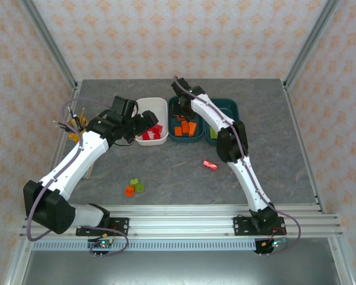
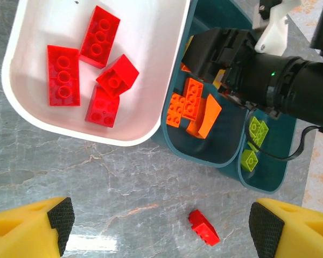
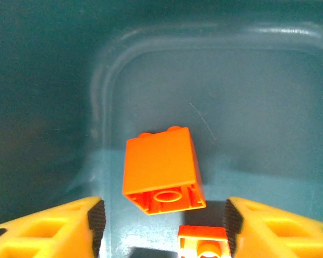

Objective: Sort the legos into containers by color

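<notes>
My left gripper [image 2: 161, 228] is open and hovers over the table just in front of the white tub [image 2: 151, 80], which holds several red legos [image 2: 63, 75]. A loose red lego [image 2: 203, 227] lies on the table between its fingers, touching neither. My right gripper [image 3: 162, 226] is open inside the middle teal tub [image 3: 215, 91]. An orange lego [image 3: 161, 169] lies ahead of its pads, untouched, and another orange lego [image 3: 202, 242] is by the right pad. Lime green legos [image 2: 257, 130] sit in the right teal tub [image 1: 224, 107].
An orange lego [image 1: 130, 191] and two green legos [image 1: 137, 185] lie together on the table at the front left. A yellow cup of pencils [image 1: 77, 126] stands left of the white tub [image 1: 143, 105]. The red lego [image 1: 210, 164] lies beside the right arm.
</notes>
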You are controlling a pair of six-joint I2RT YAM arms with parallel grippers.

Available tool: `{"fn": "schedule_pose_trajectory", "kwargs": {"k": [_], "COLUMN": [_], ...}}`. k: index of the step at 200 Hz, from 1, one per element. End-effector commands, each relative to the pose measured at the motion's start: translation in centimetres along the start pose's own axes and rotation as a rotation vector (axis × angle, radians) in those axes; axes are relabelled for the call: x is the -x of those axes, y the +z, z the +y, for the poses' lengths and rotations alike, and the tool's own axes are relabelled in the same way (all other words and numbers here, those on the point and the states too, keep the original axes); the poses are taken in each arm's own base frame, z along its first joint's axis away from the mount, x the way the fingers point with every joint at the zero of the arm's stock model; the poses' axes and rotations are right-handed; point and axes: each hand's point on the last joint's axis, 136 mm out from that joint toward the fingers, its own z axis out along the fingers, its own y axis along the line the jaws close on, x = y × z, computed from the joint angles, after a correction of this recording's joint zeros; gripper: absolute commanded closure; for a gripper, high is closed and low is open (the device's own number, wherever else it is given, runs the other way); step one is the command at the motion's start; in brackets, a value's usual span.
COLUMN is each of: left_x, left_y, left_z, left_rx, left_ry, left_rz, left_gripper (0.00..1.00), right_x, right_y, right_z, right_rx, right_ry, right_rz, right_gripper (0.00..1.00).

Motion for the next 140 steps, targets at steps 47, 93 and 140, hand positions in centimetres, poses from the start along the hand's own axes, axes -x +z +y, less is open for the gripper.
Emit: {"fn": "schedule_pose_trajectory", "kwargs": {"k": [47, 93, 140], "left_x": [-2.2, -6.8, -14.0], "left_y": [-2.3, 0.7, 6.1], "left_z": [3.6, 1.1, -4.1], "left_rx": [0.095, 0.057, 0.057], "left_ry": [-0.025, -0.078, -0.189], "left_rz": [0.028, 0.136, 0.242], "left_gripper": [0.14, 0.16, 0.19], "right_x": [3.9, -1.8, -13.9], "right_y": [-14.9, -21.9, -26.0], "right_z": [2.7, 0.0, -5.5], "right_rx": [0.087, 0.128, 0.151], "right_ry": [-0.048, -0.004, 0.072], "right_rz": [-0.237, -0.297, -0.208], "right_gripper": [0.41, 0.42, 0.42]}}
